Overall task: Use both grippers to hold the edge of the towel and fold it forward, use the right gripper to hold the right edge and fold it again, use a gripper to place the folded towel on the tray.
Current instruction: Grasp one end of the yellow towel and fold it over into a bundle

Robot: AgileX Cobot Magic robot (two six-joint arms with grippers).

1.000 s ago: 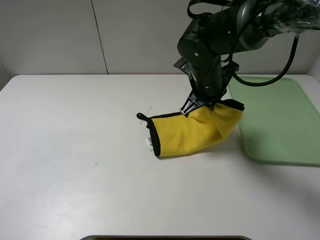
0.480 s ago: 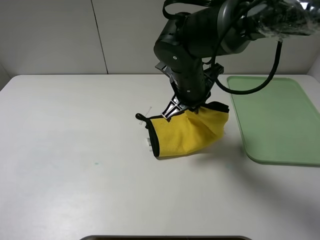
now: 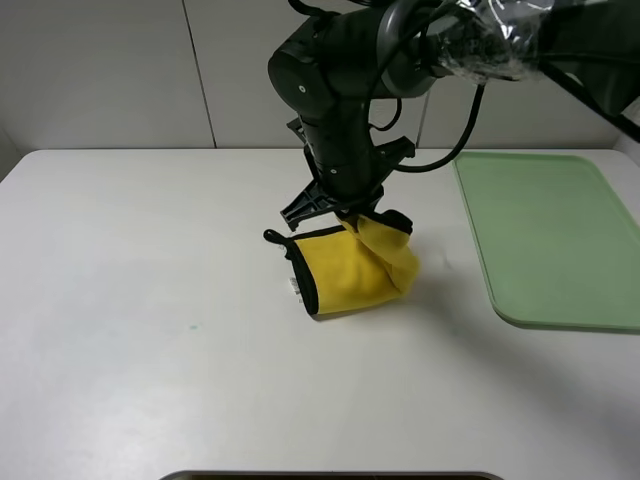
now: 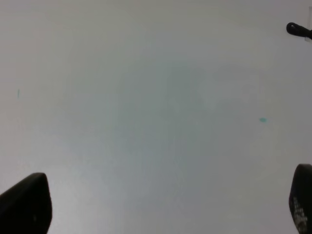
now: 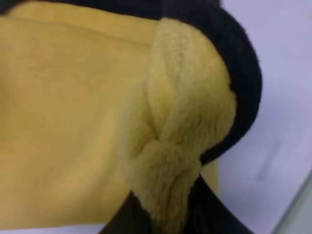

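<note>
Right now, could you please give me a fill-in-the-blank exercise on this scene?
1. The right gripper is shut on the towel, which is ___ in colour.
2. The tray is coloured ___.
3. The left gripper holds nothing; its jaws stand ___.
Missing words: yellow; green; open.

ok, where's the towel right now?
Exterior high view: the towel sits centre frame, left of the tray, partly held up by the right gripper.
</note>
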